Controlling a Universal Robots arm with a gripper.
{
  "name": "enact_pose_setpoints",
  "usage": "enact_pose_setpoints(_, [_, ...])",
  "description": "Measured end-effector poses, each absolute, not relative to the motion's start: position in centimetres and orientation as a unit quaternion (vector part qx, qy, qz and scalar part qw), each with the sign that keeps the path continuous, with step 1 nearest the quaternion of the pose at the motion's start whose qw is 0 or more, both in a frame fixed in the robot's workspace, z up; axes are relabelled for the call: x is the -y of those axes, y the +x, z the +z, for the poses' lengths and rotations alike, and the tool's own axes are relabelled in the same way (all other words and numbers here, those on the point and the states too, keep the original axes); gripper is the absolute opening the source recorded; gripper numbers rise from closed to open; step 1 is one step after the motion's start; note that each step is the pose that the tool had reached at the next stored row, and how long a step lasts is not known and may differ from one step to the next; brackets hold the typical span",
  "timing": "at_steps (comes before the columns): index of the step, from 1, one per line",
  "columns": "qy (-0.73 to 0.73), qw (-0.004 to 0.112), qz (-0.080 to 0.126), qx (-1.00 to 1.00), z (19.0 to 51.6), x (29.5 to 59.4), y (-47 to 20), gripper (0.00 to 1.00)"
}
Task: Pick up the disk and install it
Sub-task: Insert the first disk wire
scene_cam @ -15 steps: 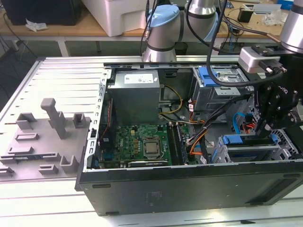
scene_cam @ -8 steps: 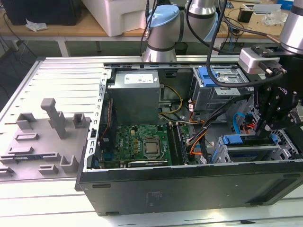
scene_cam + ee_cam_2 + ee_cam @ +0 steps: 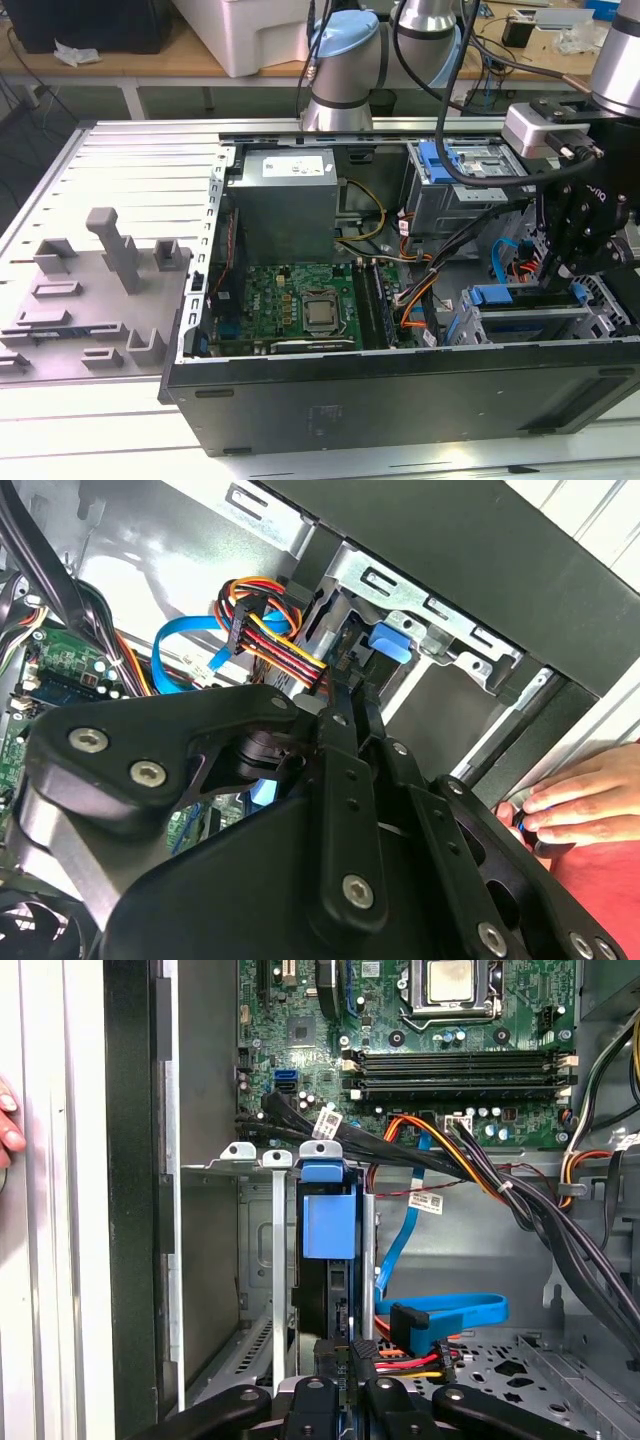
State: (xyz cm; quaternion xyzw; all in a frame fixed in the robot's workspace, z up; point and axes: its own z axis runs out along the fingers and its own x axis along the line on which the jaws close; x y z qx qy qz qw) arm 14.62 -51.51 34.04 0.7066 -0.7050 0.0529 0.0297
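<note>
We see the disk [image 3: 327,1222] standing on edge in a slot of the grey drive cage [image 3: 272,1260], its blue end handle facing the motherboard [image 3: 450,1060]. In the exterior view, the disk [image 3: 492,296] sits at the near end of the open computer case [image 3: 400,400], toward the exterior view's right.

The tool [image 3: 345,1352] is at the end of the disk away from the handle, right against it. We cannot tell whether it is clamped on the disk or merely touching it. In the second wrist view, the tool [image 3: 348,695] points toward the small blue tab at that same end.

The first wrist view shows a flat blue cable [image 3: 450,1310] looping just beside the cage. The second wrist view adds a bundle of coloured wires [image 3: 270,630] near the tool.

A person's hand [image 3: 580,800] rests outside the case wall in the second wrist view.

The exterior view shows what the wrist views do not: the power supply [image 3: 285,200] at the far side of the case, and a grey fixture plate [image 3: 115,250] on the table [image 3: 100,420] at the exterior view's left.
</note>
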Motion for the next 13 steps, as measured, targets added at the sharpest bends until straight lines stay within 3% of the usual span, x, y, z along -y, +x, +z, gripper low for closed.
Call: enact_pose_setpoints(13, [0.707, 0.03, 0.053, 0.705, 34.17, 51.51, 14.61, 0.17])
